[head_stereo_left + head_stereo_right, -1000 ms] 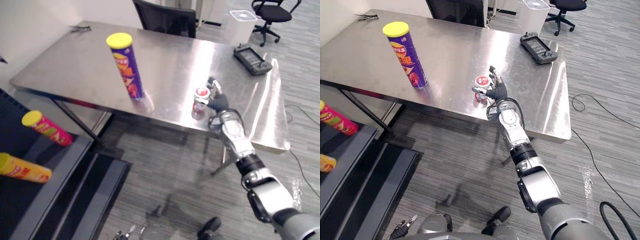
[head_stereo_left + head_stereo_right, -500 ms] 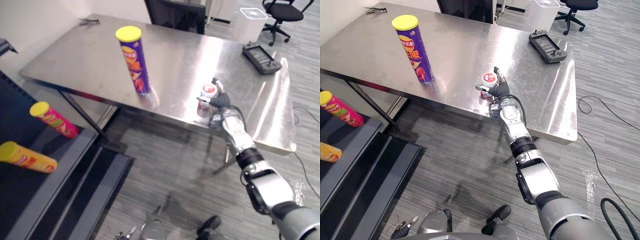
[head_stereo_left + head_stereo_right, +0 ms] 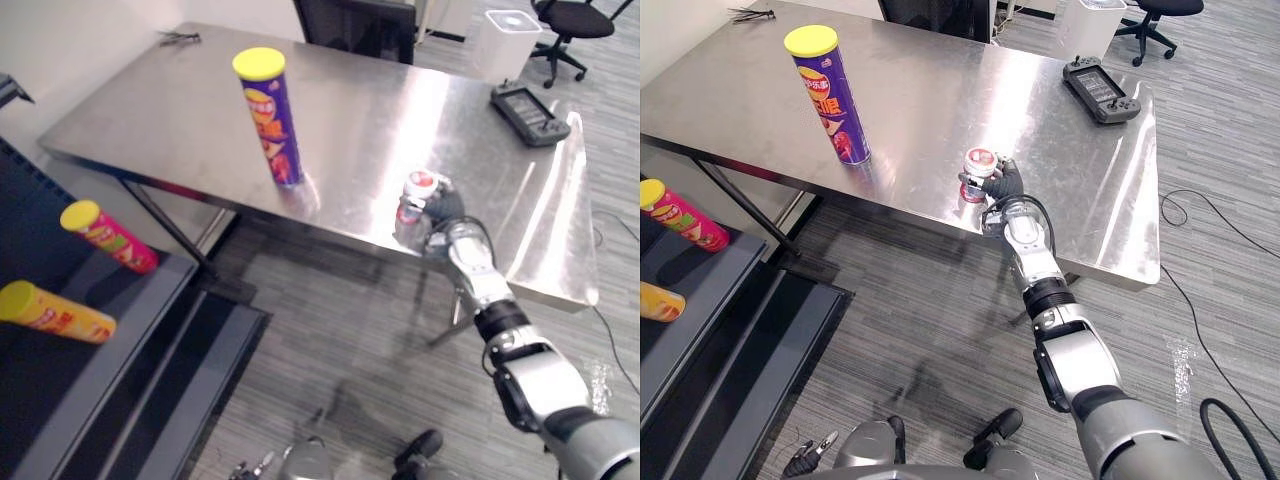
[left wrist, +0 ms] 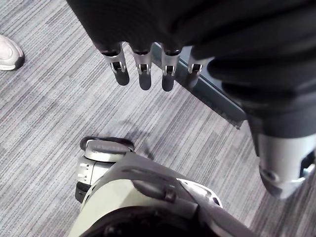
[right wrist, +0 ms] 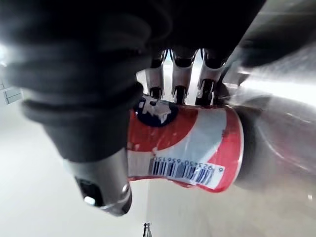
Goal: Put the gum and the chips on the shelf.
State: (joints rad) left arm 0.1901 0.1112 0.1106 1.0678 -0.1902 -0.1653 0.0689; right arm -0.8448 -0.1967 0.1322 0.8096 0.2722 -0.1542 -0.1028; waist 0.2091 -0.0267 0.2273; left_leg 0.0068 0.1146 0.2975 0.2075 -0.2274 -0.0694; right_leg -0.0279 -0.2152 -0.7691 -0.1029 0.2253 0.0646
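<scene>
Right hand (image 3: 1008,186) now curled rnd gum (image 3: 980,168), tips hidden.

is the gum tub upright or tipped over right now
Upright: the gum tub stands on the steel table, lid up, with the right hand curled round its side.

Bright, even overhead light filling room. Steel table (image 3: 910,80) throwing broad white glare along middle and right edge, mirroring chips can (image 3: 830,95) at base. Floor (image 3: 940,330) beneath lying in soft shadow. Gum tub (image 5: 187,143) casting dark reflection on shining steel.
</scene>
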